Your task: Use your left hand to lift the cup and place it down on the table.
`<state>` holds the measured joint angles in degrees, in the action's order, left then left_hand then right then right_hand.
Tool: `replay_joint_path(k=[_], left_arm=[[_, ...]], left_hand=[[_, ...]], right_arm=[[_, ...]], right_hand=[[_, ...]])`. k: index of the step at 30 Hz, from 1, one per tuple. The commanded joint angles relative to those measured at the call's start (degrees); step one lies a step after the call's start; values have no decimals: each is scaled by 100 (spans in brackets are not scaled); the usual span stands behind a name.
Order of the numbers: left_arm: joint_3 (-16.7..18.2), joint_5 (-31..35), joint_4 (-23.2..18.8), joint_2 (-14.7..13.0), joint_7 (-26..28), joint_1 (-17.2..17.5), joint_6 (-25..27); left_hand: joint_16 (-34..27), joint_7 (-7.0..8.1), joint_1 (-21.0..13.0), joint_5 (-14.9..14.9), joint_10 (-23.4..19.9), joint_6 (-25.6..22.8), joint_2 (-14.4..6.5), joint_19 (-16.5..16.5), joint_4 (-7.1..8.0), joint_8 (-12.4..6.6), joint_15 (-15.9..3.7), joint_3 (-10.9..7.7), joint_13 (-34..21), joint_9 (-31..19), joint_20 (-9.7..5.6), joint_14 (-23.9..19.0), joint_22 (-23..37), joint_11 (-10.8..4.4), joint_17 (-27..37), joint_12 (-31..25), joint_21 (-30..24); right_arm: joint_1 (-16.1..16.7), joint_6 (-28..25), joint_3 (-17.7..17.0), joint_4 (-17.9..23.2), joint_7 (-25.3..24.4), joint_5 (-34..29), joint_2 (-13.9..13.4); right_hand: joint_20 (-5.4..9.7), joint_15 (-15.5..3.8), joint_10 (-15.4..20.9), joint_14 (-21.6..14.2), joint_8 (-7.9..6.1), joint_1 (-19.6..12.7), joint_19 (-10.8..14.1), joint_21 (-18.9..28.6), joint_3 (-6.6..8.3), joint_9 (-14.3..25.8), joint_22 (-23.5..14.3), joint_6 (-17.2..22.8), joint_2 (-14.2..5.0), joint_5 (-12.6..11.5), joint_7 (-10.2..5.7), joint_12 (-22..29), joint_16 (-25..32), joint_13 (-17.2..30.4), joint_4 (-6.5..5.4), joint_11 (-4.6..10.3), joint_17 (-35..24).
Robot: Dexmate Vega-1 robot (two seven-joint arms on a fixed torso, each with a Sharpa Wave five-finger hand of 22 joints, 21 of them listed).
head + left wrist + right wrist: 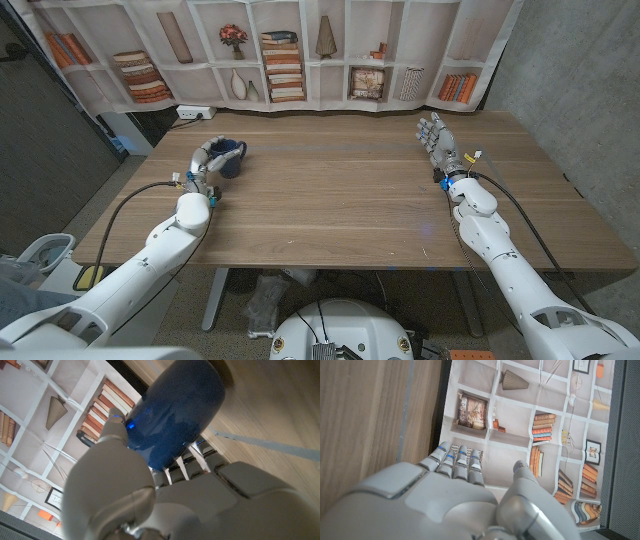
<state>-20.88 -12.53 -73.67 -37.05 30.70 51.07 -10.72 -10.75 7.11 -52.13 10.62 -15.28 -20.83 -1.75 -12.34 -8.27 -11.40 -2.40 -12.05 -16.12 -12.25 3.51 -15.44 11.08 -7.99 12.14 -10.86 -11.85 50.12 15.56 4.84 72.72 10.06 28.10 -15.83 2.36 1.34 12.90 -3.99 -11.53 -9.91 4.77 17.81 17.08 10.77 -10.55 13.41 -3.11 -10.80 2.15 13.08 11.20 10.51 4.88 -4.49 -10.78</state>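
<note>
A dark blue cup (229, 157) stands on the wooden table (330, 190) at its far left. My left hand (205, 163) is at the cup's near side, fingers mostly open and loosening beside its wall. In the left wrist view the cup (180, 410) looms close, with my thumb on one side and my fingers (192, 462) on the other, its base at the table. My right hand (437, 140) stands at the far right of the table with fingers straight and apart, holding nothing; the right wrist view shows that hand (455, 495) from behind.
A printed bookshelf backdrop (290, 50) hangs behind the table's far edge. A white power strip (196, 113) lies at the back left. Cables (140, 195) run along both forearms. A grey wall (580, 70) stands to the right.
</note>
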Motion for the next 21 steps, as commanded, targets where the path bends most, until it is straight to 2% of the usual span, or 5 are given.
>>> replay_joint_path(k=[1,11,21], left_arm=[[51,41,-187,-43,70,114,116],[31,56,-204,-28,26,80,169],[6,41,-196,-15,-40,59,210]], left_hand=[[24,-12,116,50,-69,97,43,51,418,37,-308,-378,-9,-5,24,96,18,-133,16,7,17],[42,-9,166,96,169,273,76,315,421,43,-234,-351,-11,-6,146,369,24,-103,20,7,69],[45,5,198,124,365,419,98,494,421,47,-158,-332,-12,-7,190,572,26,-89,19,12,87]], right_arm=[[-24,-29,9,-78,47,6,0],[-1,-21,-17,-77,53,7,-9],[-10,-28,-32,-124,78,17,-5]], right_hand=[[108,-5,45,-52,25,9,58,-27,4,10,-6,48,-40,10,-25,-31,-12,35,24,-9,-20],[97,-1,56,-60,22,13,56,-40,2,10,-7,56,-40,11,-34,-28,-10,35,24,-6,-20],[96,5,54,-65,24,17,60,-50,1,10,-9,51,-44,11,-32,-29,-8,35,22,-9,-21]])
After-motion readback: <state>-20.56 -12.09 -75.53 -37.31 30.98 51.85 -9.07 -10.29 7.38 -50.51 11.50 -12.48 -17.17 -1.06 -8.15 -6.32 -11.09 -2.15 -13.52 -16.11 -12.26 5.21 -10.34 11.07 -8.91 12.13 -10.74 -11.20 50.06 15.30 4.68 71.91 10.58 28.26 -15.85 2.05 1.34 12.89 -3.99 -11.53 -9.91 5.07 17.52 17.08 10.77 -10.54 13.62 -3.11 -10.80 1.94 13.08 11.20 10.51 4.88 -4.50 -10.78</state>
